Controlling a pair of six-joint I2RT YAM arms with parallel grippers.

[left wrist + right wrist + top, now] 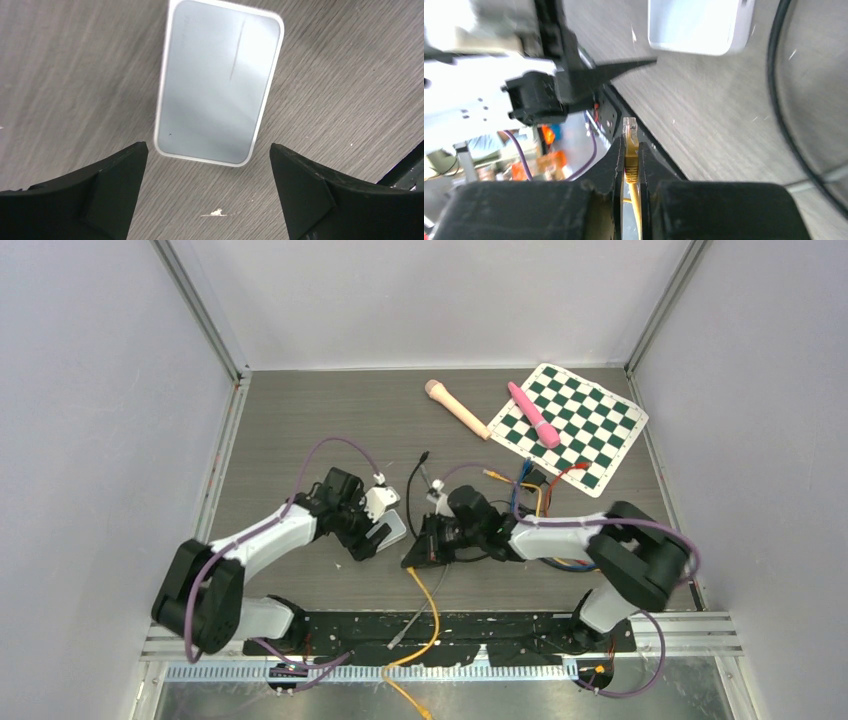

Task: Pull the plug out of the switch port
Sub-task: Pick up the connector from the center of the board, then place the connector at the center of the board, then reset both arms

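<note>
The yellow plug (630, 134) is out of the switch. It sits clamped between the two fingers (610, 161) of the right gripper (630, 150), with its clear tip poking up past the fingertips and nothing around it. Its yellow cable (432, 605) trails back toward the near edge of the surface (300, 430) and over it.

The switch (217, 85), a flat pale box with rounded corners, lies on the grey wood-grain surface apart from the plug. In the right wrist view only its near end (696, 25) shows, up at the top. The left gripper (207, 147) hangs over the box with its jaws spread wide. The box's near end lies between the two tips and touches neither.

A black cable (774, 90) curves along the surface beside the switch. Behind the right arm is a tangle of coloured wires (530, 495). Further back lie a green-and-white checkered mat (585, 430) with a pink stick (533, 413) on it and a beige stick (457, 407) just beside it.
</note>
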